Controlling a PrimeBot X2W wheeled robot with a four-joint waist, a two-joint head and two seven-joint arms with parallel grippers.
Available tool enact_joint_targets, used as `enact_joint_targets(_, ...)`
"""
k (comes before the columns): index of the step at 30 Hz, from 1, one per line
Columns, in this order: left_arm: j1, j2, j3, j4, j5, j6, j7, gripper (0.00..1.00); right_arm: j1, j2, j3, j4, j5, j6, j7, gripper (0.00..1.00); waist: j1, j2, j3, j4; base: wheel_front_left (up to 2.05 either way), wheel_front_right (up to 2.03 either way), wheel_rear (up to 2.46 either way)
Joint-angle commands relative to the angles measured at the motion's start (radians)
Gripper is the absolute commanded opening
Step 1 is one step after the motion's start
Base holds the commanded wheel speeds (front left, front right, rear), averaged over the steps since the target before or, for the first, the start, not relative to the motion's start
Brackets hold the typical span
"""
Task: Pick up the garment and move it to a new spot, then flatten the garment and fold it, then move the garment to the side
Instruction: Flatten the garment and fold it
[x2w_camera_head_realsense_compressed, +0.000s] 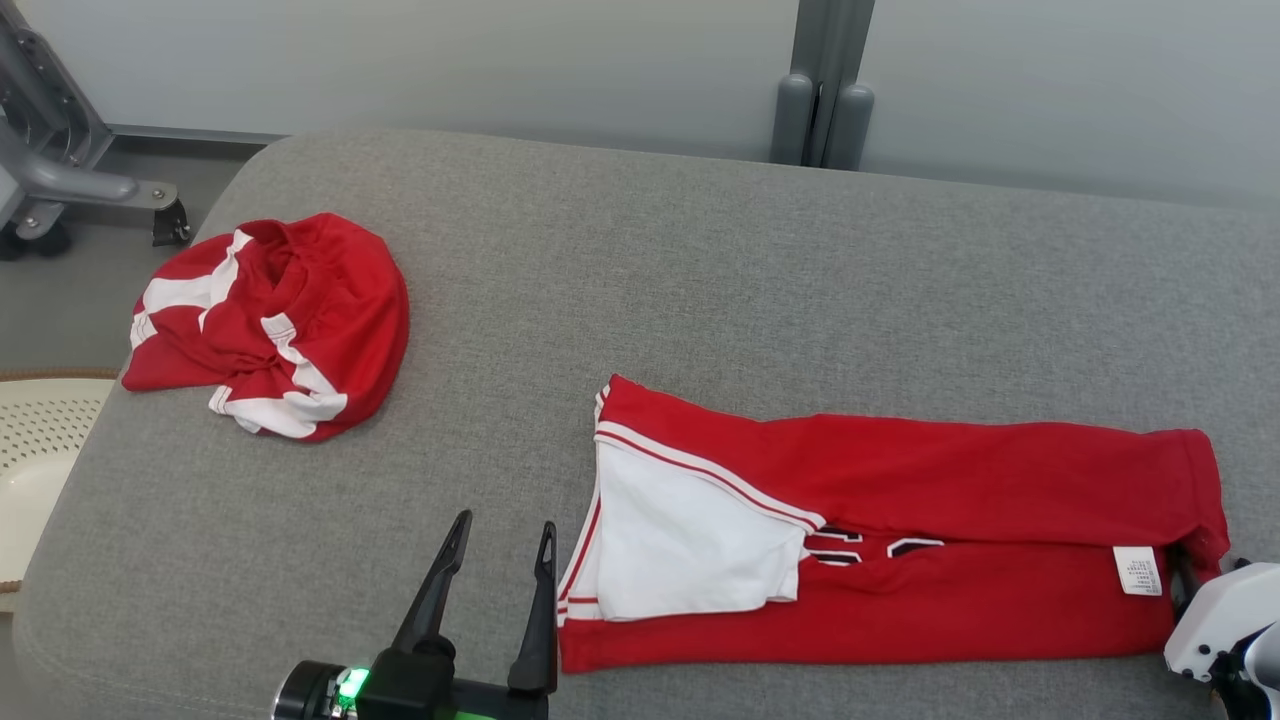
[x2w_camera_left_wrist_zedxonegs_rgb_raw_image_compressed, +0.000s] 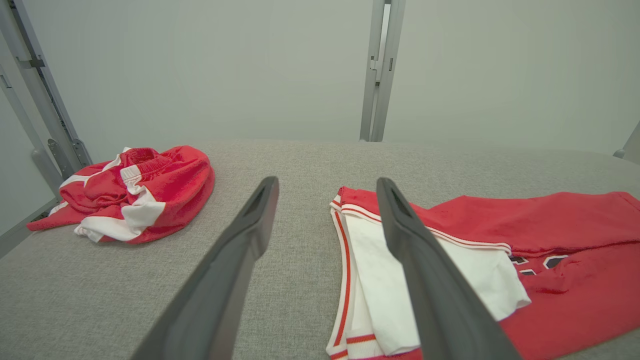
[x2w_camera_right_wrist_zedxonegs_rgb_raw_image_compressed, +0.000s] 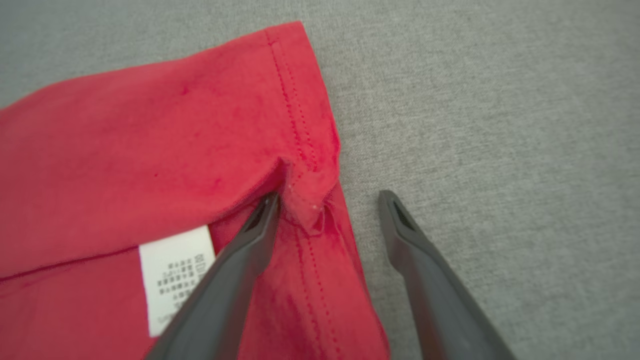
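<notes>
Lying near the front edge of the desk, the red garment was already flattened and folded lengthwise. The 2 pincers gaped wide, holding nothing: the left pincer just beside its white end, the right pincer straddling its hem. Further folding and the move aside likely remained.

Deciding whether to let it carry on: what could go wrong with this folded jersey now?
The right gripper straddles the bunched hem of the jersey; closing there may catch one layer only and pull the fold open. The left gripper stands off the jersey's edge, so a one-sided drag could skew it.
</notes>
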Motion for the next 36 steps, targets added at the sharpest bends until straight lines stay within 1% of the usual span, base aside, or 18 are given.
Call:
enact_joint_targets(1, -0.022, -0.001, 0.005, -0.001, 0.000, -0.005, -0.003, 1.00, 0.001, 0.021, 0.012, 0.028, 0.003, -0.001, 0.023, 1.00, 0.0000, 0.0000, 0.007, 0.004, 0.00, 0.00, 0.00)
enact_joint_targets(2, -0.023, -0.002, 0.006, -0.002, 0.000, -0.005, -0.003, 1.00, 0.003, 0.028, 0.016, 0.040, 0.008, -0.001, 0.031, 1.00, 0.0000, 0.0000, 0.008, 0.003, 0.00, 0.00, 0.00)
enact_joint_targets(3, -0.023, -0.003, 0.007, -0.003, 0.000, -0.006, -0.003, 1.00, 0.002, 0.038, 0.022, 0.052, 0.014, -0.001, 0.040, 0.87, 0.0000, 0.0000, 0.009, 0.002, 0.00, 0.00, 0.00)
enact_joint_targets(5, -0.025, -0.004, 0.009, -0.004, 0.001, -0.005, -0.003, 1.00, 0.001, 0.043, 0.037, 0.060, 0.028, 0.000, 0.042, 0.28, 0.0000, 0.0000, 0.010, -0.003, 0.00, 0.00, 0.00)
enact_joint_targets(6, -0.025, -0.004, 0.010, -0.004, 0.002, -0.006, -0.003, 1.00, 0.001, 0.042, 0.044, 0.059, 0.032, 0.000, 0.039, 0.28, 0.0000, 0.0000, 0.010, -0.007, 0.00, 0.00, 0.00)
enact_joint_targets(7, -0.025, -0.004, 0.010, -0.005, 0.003, -0.008, -0.003, 1.00, 0.000, 0.036, 0.049, 0.056, 0.040, -0.001, 0.030, 0.00, 0.0000, 0.0000, 0.011, -0.011, 0.00, 0.00, 0.00)
enact_joint_targets(12, -0.022, -0.005, 0.016, -0.010, 0.009, -0.012, -0.003, 1.00, -0.021, -0.029, 0.062, 0.037, 0.032, -0.003, -0.008, 0.00, 0.0000, 0.0000, 0.024, -0.049, 0.00, 0.00, 0.00)
enact_joint_targets(16, -0.029, -0.005, 0.020, -0.012, 0.018, -0.020, -0.003, 1.00, -0.046, -0.097, 0.060, 0.022, 0.016, -0.003, -0.032, 0.00, 0.0000, 0.0000, 0.043, -0.091, 0.00, 0.00, 0.00)
enact_joint_targets(18, -0.032, -0.005, 0.025, -0.014, 0.020, -0.021, -0.003, 1.00, -0.057, -0.139, 0.068, 0.014, -0.018, -0.002, -0.029, 0.00, 0.0000, 0.0000, 0.056, -0.119, 0.00, 0.00, 0.00)
enact_joint_targets(23, -0.049, -0.005, 0.027, -0.013, 0.029, -0.035, -0.003, 1.00, -0.091, -0.244, 0.044, -0.022, -0.102, -0.002, -0.021, 0.00, 0.0000, 0.0000, 0.083, -0.187, 0.00, 0.00, 0.00)
enact_joint_targets(25, -0.054, -0.005, 0.023, -0.009, 0.031, -0.038, -0.003, 1.00, -0.101, -0.262, 0.026, -0.053, -0.133, -0.002, -0.012, 0.00, 0.0000, 0.0000, 0.087, -0.210, 0.00, 0.00, 0.00)
enact_joint_targets(28, -0.058, -0.005, 0.024, -0.004, 0.031, -0.037, -0.003, 1.00, -0.110, -0.270, 0.003, -0.122, -0.156, -0.002, 0.001, 0.00, 0.0000, 0.0000, 0.082, -0.234, 0.00, 0.00, 0.00)
enact_joint_targets(31, -0.057, -0.005, 0.021, 0.005, 0.022, -0.036, -0.003, 1.00, -0.083, -0.265, -0.002, -0.226, -0.192, -0.002, 0.023, 0.00, 0.0000, 0.0000, 0.063, -0.249, 0.00, 0.00, 0.00)
enact_joint_targets(36, -0.051, -0.005, 0.000, 0.026, 0.000, -0.032, -0.003, 1.00, -0.022, -0.206, -0.009, -0.439, -0.246, -0.001, 0.094, 0.00, 0.0000, 0.0000, 0.009, -0.245, 0.00, 0.00, 0.00)
